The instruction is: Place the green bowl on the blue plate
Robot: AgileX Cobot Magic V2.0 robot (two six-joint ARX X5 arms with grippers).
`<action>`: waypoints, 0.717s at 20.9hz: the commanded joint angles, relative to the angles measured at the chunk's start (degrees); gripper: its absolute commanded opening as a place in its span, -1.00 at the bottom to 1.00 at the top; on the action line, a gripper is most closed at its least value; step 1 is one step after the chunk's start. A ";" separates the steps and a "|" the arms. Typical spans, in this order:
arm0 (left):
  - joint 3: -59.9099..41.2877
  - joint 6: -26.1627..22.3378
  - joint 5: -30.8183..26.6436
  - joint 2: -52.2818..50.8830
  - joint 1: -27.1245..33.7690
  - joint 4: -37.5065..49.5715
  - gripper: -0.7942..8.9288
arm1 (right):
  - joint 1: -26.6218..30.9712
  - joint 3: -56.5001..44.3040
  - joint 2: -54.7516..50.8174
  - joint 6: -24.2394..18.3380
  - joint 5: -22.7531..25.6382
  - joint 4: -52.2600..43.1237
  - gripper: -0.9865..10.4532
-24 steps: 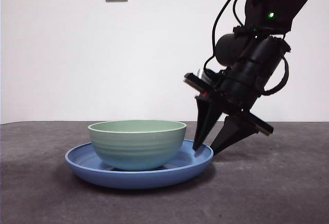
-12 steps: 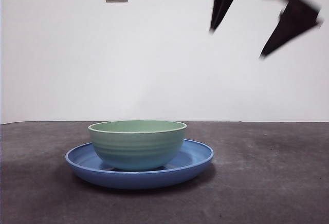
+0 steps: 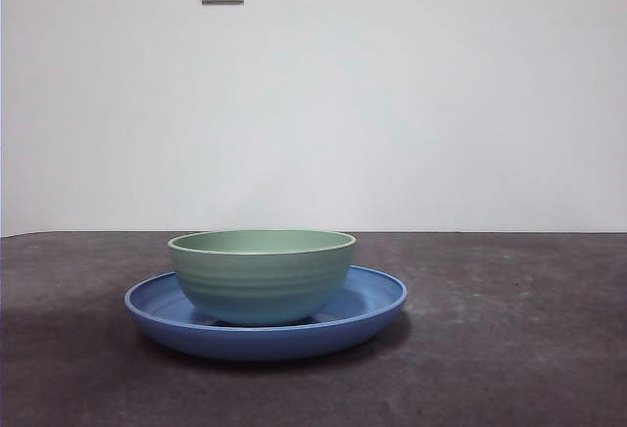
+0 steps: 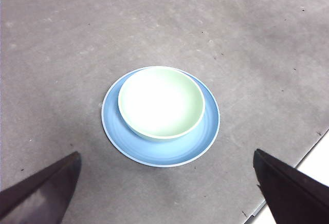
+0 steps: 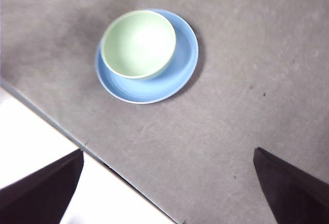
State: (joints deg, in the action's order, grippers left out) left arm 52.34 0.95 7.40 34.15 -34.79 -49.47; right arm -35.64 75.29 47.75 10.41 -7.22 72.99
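Pale mint-green ridged ceramic bowl (image 3: 262,275) sits off-centre toward 10 o'clock on glossy blue round plate (image 3: 372,305); both grippers high, jaws spread, empty: leave it.

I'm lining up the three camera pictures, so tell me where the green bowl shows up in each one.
Front view: the green bowl stands left of centre, low in the picture.
Left wrist view: the bowl lies near the middle.
Right wrist view: the bowl lies in the upper left part.
Shared landmark: the blue plate under it, the bowl sitting off-centre on it in both wrist views.
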 commanded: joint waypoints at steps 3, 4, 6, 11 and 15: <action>0.66 -0.07 0.11 0.20 -0.50 0.96 0.45 | -0.50 0.79 -1.18 -0.74 0.24 0.20 0.34; 0.66 -0.07 0.13 0.20 -0.50 1.09 0.45 | -0.50 0.79 -1.18 -0.74 0.24 0.20 0.34; 0.66 -0.07 0.11 0.22 -0.50 0.90 -0.05 | -0.50 0.79 -1.05 -0.74 -0.11 0.39 -0.12; 0.66 1.16 0.11 0.22 -0.48 0.20 -0.74 | -0.50 0.79 -1.07 -0.68 -0.20 -1.86 -0.75; 0.66 1.22 0.11 0.22 -0.48 0.22 -0.74 | -0.50 0.81 -1.16 -0.68 -0.17 -2.71 -0.75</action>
State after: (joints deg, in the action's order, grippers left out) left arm 52.34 2.07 7.40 34.15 -34.79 -49.69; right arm -35.64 75.29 46.30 10.26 -7.40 70.89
